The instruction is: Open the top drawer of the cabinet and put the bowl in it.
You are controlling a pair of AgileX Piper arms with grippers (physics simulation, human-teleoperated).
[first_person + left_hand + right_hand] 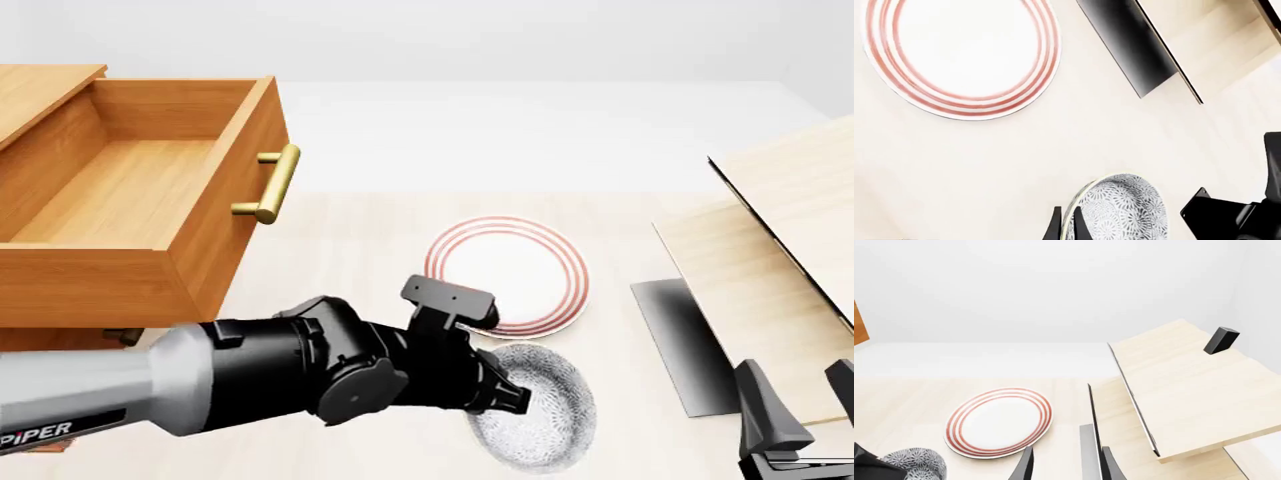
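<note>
The top drawer (220, 235) stands pulled out of the cabinet (40, 85) at the left, its brass handle (274, 185) facing the table's middle and its box empty. The speckled bowl (541, 405) is at the near middle of the table, close to the plate. My left gripper (514, 395) reaches it from the left. In the left wrist view the two fingers (1054, 226) straddle the rim of the bowl (1121, 210), shut on it. My right gripper (801, 400) hangs open at the near right, its jaws wide apart around nothing (1067, 467).
A white plate with red rings (507, 275) lies just beyond the bowl. Pale wood boards (787, 230) lean stacked at the right, with a dark panel (681, 340) beside them. The right arm (1247, 210) shows at the left wrist view's edge.
</note>
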